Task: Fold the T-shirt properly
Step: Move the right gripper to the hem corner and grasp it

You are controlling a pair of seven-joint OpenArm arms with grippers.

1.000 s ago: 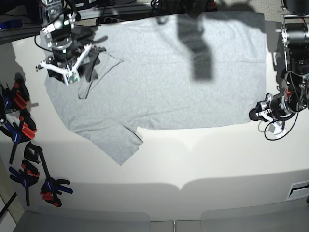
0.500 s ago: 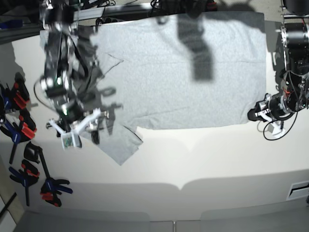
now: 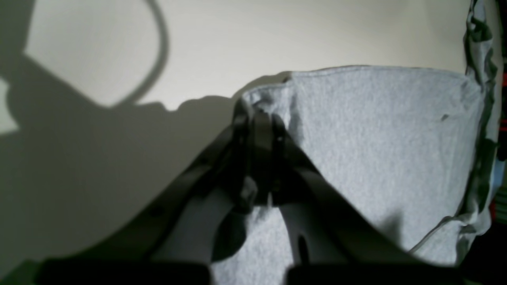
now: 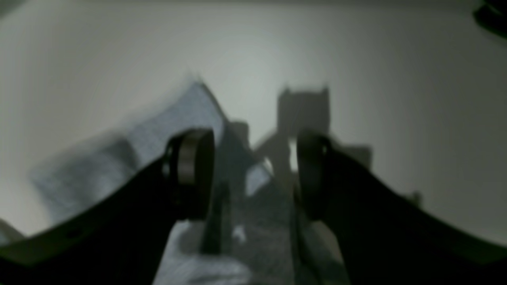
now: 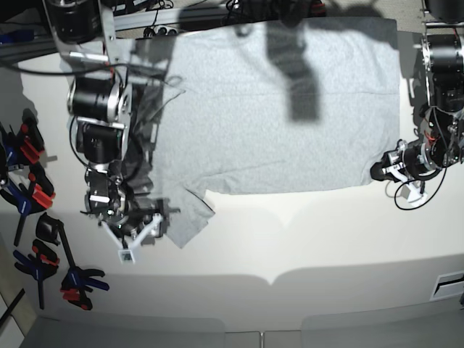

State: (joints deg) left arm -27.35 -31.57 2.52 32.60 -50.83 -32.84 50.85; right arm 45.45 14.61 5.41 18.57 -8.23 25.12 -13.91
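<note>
The light grey T-shirt (image 5: 275,109) lies spread flat on the white table (image 5: 304,239), plain side up. My left gripper (image 5: 378,172) is at the shirt's near right corner. In the left wrist view it (image 3: 257,118) is shut on that corner of the T-shirt (image 3: 376,138). My right gripper (image 5: 134,230) hangs open over the near left sleeve (image 5: 185,221). In the blurred right wrist view the right gripper (image 4: 251,174) has its fingers wide apart, with grey T-shirt cloth (image 4: 166,130) below them and nothing held.
Several blue, red and black clamps (image 5: 29,192) lie along the table's left edge, with more of them (image 5: 76,279) near the front left. Cables (image 5: 167,29) run behind the shirt. The right arm's column (image 5: 101,109) stands over the shirt's left side.
My right arm has swung from the far left sleeve towards the front, and its open gripper is now over the near left sleeve. The left gripper stayed at the right corner.
</note>
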